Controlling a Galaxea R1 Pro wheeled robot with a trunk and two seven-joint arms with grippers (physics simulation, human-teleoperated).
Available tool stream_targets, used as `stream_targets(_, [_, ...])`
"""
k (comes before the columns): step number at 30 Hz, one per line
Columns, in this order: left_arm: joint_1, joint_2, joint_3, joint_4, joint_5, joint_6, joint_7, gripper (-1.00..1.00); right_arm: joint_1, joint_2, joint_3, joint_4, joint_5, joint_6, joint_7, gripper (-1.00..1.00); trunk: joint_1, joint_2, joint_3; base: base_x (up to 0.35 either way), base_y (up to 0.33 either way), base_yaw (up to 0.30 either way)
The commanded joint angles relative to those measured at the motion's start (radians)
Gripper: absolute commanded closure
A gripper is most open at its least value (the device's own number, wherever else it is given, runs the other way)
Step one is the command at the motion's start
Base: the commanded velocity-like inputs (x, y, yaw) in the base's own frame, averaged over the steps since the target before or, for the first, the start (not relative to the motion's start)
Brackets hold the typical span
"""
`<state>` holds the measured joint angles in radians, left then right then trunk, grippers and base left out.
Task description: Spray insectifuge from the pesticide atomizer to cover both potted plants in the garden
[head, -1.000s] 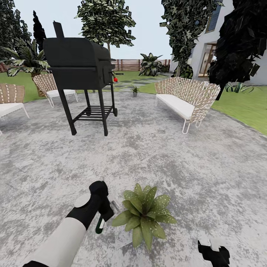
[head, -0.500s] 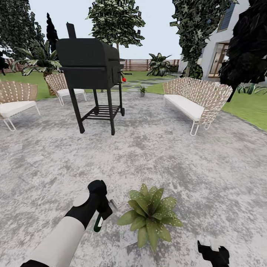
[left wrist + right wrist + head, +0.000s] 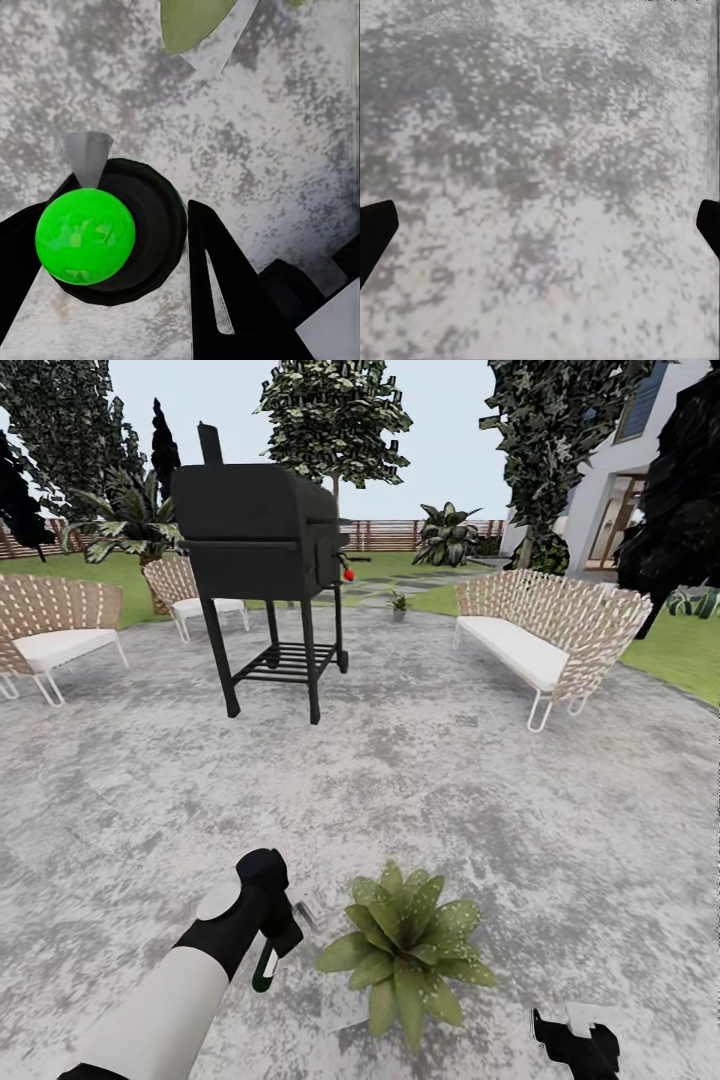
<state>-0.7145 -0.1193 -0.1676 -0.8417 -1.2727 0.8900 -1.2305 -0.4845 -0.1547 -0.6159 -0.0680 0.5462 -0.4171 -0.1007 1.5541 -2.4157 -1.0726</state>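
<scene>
Holding the pesticide atomizer (image 3: 266, 964) clamped in the left pincer (image 3: 272, 940), just beside the near potted plant (image 3: 405, 952). Spraying step likely in hand; next, aiming the nozzle over those leaves. Right pincer (image 3: 575, 1045) idle, fingers spread wide. Second potted plant (image 3: 399, 603) far ahead, past grill (image 3: 262, 545) and sofa (image 3: 545, 635).

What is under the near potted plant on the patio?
Grey stone patio lies around the potted plant. Its leaves cover the pot and the ground beneath them. The left hand holds the pesticide atomizer beside it.
</scene>
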Motion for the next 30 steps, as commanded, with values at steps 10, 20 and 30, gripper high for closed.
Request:
stream_targets(10, [0.0, 0.0, 0.0, 0.0, -0.011, 0.007, -0.001, 1.0, 0.0, 0.001, -0.005, 0.002, 0.011, -0.003, -0.005, -1.0, 0.0, 0.0, -0.001, -0.116, -0.236, 0.154])
stream_targets(20, [-0.039, -0.047, -0.004, -0.009, -0.008, 0.015, 0.065, 1.0, -0.001, -0.001, -0.005, 0.002, 0.011, -0.003, -0.005, -1.0, 0.0, 0.0, -0.001, -0.08, -0.049, 0.093])
stream_targets(30, [-0.022, -0.04, -0.001, 0.038, -0.004, 0.022, 0.064, 1.0, -0.001, -0.005, -0.007, 0.0, 0.009, -0.003, -0.005, -1.0, 0.0, 0.0, -0.001, 0.0, 0.0, 0.0])
